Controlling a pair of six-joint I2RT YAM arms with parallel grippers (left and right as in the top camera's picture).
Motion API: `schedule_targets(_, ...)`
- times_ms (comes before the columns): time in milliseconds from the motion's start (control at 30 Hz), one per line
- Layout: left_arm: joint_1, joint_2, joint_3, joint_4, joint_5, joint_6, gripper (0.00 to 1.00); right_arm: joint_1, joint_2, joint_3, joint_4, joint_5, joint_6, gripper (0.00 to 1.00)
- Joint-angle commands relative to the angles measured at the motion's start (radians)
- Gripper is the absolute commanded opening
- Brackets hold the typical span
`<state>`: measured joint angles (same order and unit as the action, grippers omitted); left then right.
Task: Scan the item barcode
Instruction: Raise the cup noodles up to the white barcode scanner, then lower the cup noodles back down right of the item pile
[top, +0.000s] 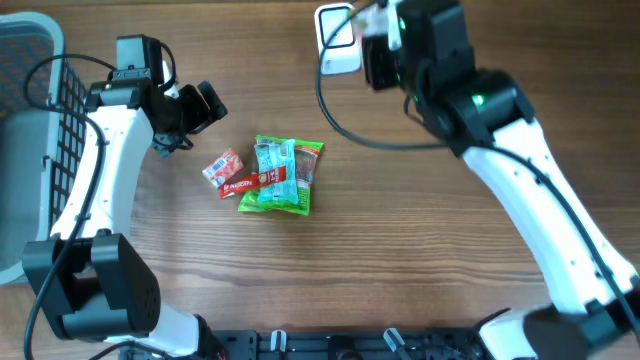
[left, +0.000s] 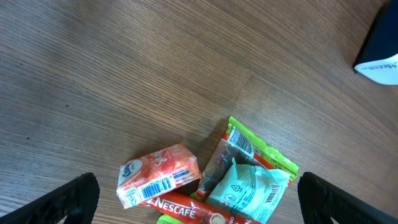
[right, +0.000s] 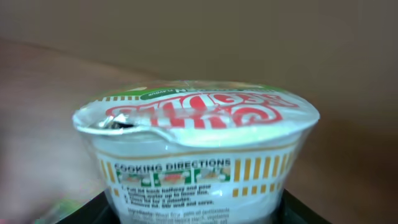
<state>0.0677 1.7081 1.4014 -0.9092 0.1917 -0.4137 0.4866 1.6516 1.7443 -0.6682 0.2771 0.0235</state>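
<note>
Right wrist view: white plastic-wrapped noodle cup (right: 199, 143) with red lettering, clamped between the right fingers (right: 308, 214) near the wooden counter's (top: 420, 250) far edge. The left fingers (left: 65, 202) are spread wide above green and red snack packets (left: 249, 180); bare counter lies all around.

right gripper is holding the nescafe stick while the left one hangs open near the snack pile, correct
Not quite. The right gripper holds a cup of noodles, not the Nescafe stick, which lies in the snack pile; the right wrist view shows it. The left gripper does hang open near the pile.
</note>
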Motion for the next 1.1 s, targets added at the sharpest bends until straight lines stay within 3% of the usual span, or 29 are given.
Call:
schedule_targets(0,0.002,0.001,0.000,0.000,-0.002,-0.006,1.00,0.034,0.087,0.042,0.072,0.222,-0.194,0.47)
schedule_targets(100,0.002,0.001,0.000,0.000,-0.002,-0.006,1.00,0.064,0.126,0.042,0.072,0.221,-0.187,0.47)
schedule_targets(233,0.002,0.001,0.000,0.000,-0.002,-0.006,1.00,0.055,0.111,0.042,-0.175,0.153,0.100,0.48)
schedule_targets(367,0.002,0.001,0.000,0.000,-0.002,-0.006,1.00,-0.003,0.110,0.002,-0.406,-0.099,0.286,0.47)
schedule_targets(500,0.002,0.001,0.000,0.000,-0.002,-0.006,1.00,-0.023,0.110,-0.214,-0.380,-0.140,0.344,0.46)
schedule_targets(667,0.002,0.001,0.000,0.000,-0.002,-0.006,1.00,-0.019,0.110,-0.492,-0.209,-0.118,0.347,0.48)
schedule_targets(733,0.002,0.001,0.000,0.000,-0.002,-0.006,1.00,-0.019,0.110,-0.526,-0.177,-0.091,0.327,0.58)
schedule_targets(767,0.002,0.001,0.000,0.000,-0.002,-0.006,1.00,-0.019,0.110,-0.526,-0.167,-0.098,0.297,0.68)
schedule_targets(833,0.002,0.001,0.000,0.000,-0.002,-0.006,1.00,-0.024,0.108,-0.511,-0.166,-0.134,0.237,0.79)
schedule_targets(1067,0.002,0.001,0.000,0.000,-0.002,-0.006,1.00,-0.187,0.095,-0.336,-0.378,-0.428,0.106,0.85)
